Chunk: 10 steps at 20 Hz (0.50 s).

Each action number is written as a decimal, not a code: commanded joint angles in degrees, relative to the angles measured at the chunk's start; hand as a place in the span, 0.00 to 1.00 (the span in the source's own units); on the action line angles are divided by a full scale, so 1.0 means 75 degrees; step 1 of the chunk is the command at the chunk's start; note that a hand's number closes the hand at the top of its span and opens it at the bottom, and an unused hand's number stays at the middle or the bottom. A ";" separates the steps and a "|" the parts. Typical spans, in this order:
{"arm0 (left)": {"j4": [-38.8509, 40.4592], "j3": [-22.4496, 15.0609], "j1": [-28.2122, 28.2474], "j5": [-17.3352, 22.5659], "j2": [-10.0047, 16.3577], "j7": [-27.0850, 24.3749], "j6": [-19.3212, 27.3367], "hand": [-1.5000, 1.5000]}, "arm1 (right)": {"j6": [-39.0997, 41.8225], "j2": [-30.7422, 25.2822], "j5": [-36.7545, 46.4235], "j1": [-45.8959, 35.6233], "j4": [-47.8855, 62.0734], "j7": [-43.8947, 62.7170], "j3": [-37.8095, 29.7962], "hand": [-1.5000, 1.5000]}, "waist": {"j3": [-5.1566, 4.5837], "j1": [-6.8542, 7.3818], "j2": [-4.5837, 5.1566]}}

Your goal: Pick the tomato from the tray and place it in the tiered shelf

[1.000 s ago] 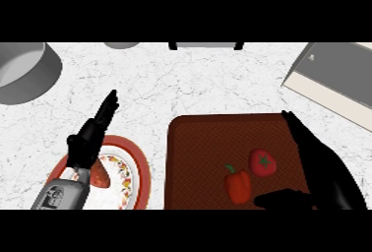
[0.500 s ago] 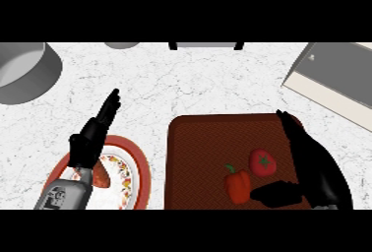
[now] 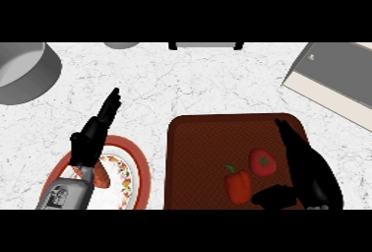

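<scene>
A red tomato (image 3: 263, 162) with a green stem lies on the dark brown tray (image 3: 203, 157), right of centre. Beside it, lower left, lies a red bell pepper (image 3: 237, 184). My right hand (image 3: 309, 172) lies over the tray's right side, fingers straight and pointing away from me just right of the tomato, thumb (image 3: 274, 196) stretched out below it toward the pepper. It holds nothing. My left hand (image 3: 94, 134) rests open above the plate, fingers pointing up. A dark rack (image 3: 206, 45) shows partly at the top edge.
A red-rimmed patterned plate (image 3: 134, 170) with a sausage-like item (image 3: 100, 178) sits left of the tray. A grey pot (image 3: 22, 71) stands at the top left, and a grey-and-cream slab (image 3: 335, 81) at the top right. A small grey bowl (image 3: 121, 45) peeks in at the top.
My right hand has slid left and slightly down across the tray, closing in on the tomato, with the thumb now below it. The left hand has stayed still.
</scene>
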 commanded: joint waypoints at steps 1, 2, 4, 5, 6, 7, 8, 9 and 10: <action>0.0470 0.0217 -0.0404 -0.0135 -0.0129 -0.0284 -0.0017 0.50 | 0.0059 0.0431 0.0346 -0.0546 0.0870 0.0076 0.0005 0.00 | -0.0001 0.0010 0.0008; 0.0079 0.0147 -0.0185 -0.0042 -0.0179 0.0049 -0.0181 0.50 | 0.0050 0.0220 0.0392 -0.0029 0.0544 -0.0175 -0.0150 0.00 | 0.0000 0.0001 0.0000; 0.0219 0.0401 -0.0142 -0.0002 0.0042 -0.0089 -0.0406 0.50 | 0.0255 0.0436 0.0399 -0.0310 0.0678 0.0007 -0.0245 0.00 | 0.0000 0.0009 0.0001; -0.0671 -0.0006 0.0256 -0.0371 -0.0201 0.0427 0.0000 0.50 | 0.0262 0.0420 0.0379 -0.0187 0.0487 -0.0051 -0.0310 0.00 | 0.0001 0.0018 -0.0005; -0.0142 0.0212 -0.0254 -0.0251 -0.0108 0.0471 -0.0197 0.50 | -0.0010 0.0446 0.0529 -0.0191 0.1102 -0.0373 -0.0284 0.00 | 0.0001 0.0009 0.0001; -0.0040 0.0039 0.0041 -0.0428 -0.0354 0.0028 -0.0045 0.50 | -0.0125 0.0436 0.0541 0.0050 0.1130 -0.0637 -0.0313 0.00 | 0.0001 0.0004 0.0001; -0.0074 0.0492 0.0329 0.0014 0.0141 -0.0164 -0.0563 0.50 | -0.0153 0.0519 0.0595 -0.0240 0.1359 -0.0577 -0.0405 0.00 | 0.0000 0.0024 0.0002; 0.0018 0.0238 -0.0332 -0.0446 -0.0296 0.0355 -0.0120 0.50 | 0.0079 0.0566 0.0582 -0.0093 0.1047 -0.0449 -0.0411 0.00 | 0.0001 -0.0003 0.0001; 0.0119 0.0432 -0.0138 -0.0252 -0.0153 -0.0028 -0.0365 0.50 | -0.0288 0.0554 0.0607 -0.0248 0.1746 -0.1027 -0.0617 0.00 | 0.0001 0.0008 0.0004</action>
